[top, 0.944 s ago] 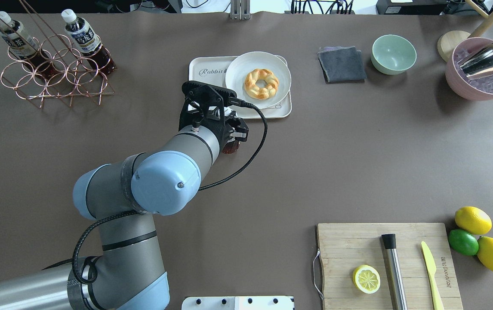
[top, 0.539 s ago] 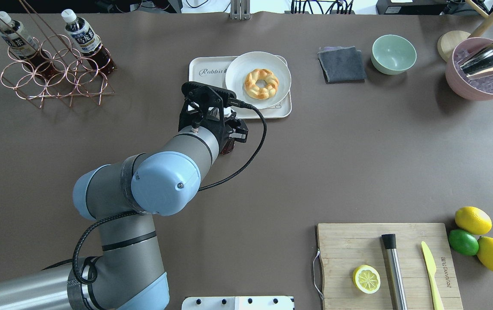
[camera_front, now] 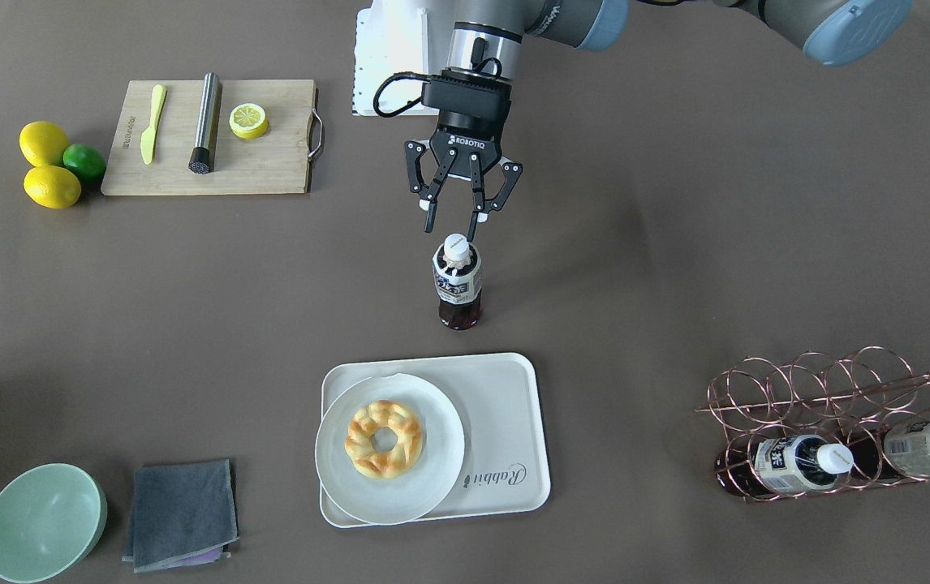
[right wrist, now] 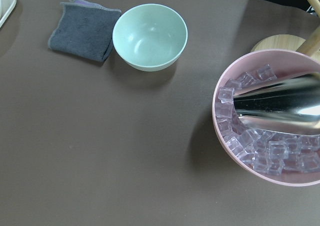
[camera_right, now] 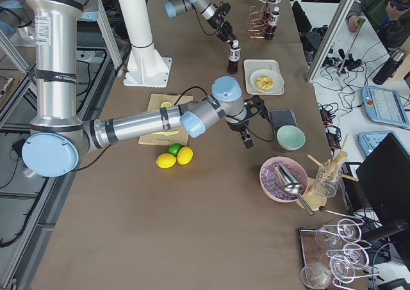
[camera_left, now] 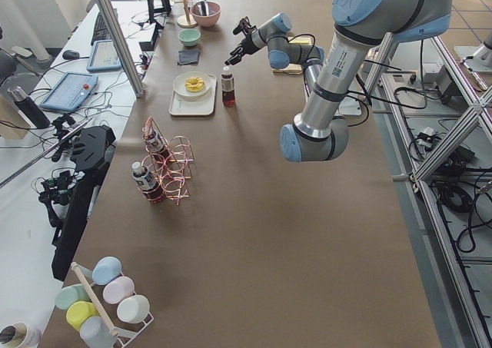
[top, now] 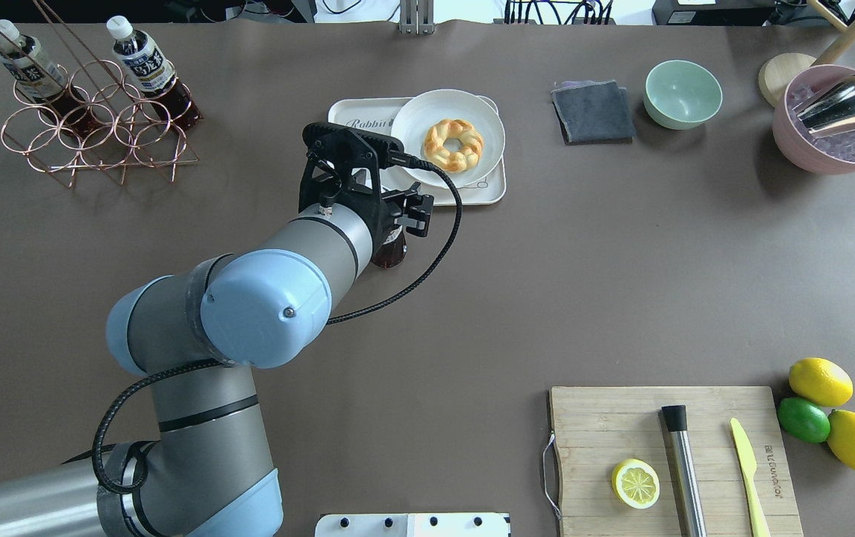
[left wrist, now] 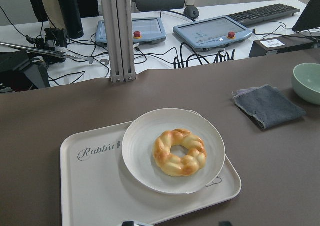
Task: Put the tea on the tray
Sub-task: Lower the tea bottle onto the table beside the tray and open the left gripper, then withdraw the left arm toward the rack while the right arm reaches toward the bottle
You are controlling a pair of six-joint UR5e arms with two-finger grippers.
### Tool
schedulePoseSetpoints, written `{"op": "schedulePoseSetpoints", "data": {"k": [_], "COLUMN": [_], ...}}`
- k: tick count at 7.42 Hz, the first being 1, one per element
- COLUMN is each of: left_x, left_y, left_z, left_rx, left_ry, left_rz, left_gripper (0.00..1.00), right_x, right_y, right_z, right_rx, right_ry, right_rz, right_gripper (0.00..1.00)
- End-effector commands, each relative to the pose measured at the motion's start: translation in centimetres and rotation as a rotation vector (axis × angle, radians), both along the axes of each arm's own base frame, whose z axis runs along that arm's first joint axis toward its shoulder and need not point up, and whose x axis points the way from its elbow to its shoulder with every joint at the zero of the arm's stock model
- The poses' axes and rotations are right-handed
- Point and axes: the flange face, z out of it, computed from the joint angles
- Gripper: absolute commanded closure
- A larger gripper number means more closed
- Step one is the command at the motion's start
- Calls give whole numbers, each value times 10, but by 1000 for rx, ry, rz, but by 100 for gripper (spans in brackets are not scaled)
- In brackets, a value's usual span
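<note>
Left pincer (camera_front: 450, 229): released, fingers spread, hanging just above white cap, gripping nothing.
Tea (camera_front: 457, 284): directly beneath pincer, upright on counter (camera_front: 676, 243), not on tray.
Tray (camera_front: 505, 405): beyond tea, away from arm, near. Bare strip free beside plate (camera_front: 432, 483) carrying bread ring.
Judgement: bottle full yet light; smooth plastic, likely slippery, walls yield slightly; tall and narrow, tips easily.
Best hold: across labelled upper body below cap, firm without crushing.
Right pincer (camera_right: 248, 141): well apart; state cannot be told.
</note>
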Motion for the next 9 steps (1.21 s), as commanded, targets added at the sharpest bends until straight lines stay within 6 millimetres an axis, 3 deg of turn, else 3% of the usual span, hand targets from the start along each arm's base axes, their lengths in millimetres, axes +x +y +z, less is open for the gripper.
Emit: {"op": "schedulePoseSetpoints", "data": {"k": [1,2,3,4,6,7,8,9], "left_x": [-38,-60,-86,-119,-175,-184,-190,-198], "left_y": [-14,-22,-33,-49,-68,-65,-63,-62], "left_z": [-8,2,17,28,72,100,124,155], "left_rx": [9,-20,-55,-92,-187,-219,-187,-208], "left_ry": [34,49,58,75,64,30,-50,-113], "left_rz": [-27,29,78,101,186,182,210,214], "left_gripper": [8,4,3,3,3,2,0,0], "right_x": [-2,-18,-53,-92,-162,-208,-243,-282], "right_y": [-6,-16,-29,-41,-53,-44,-29,3], "right_z": [-8,-29,-66,-107,-204,-253,-278,-296], "right_rx": [13,-1,-20,-20,66,133,194,263], "right_ry": [-5,-39,-89,-135,-215,-254,-249,-239], "right_rz": [0,16,21,17,-19,-93,-87,-65], "right_gripper": [0,0,0,0,0,0,0,0]}}
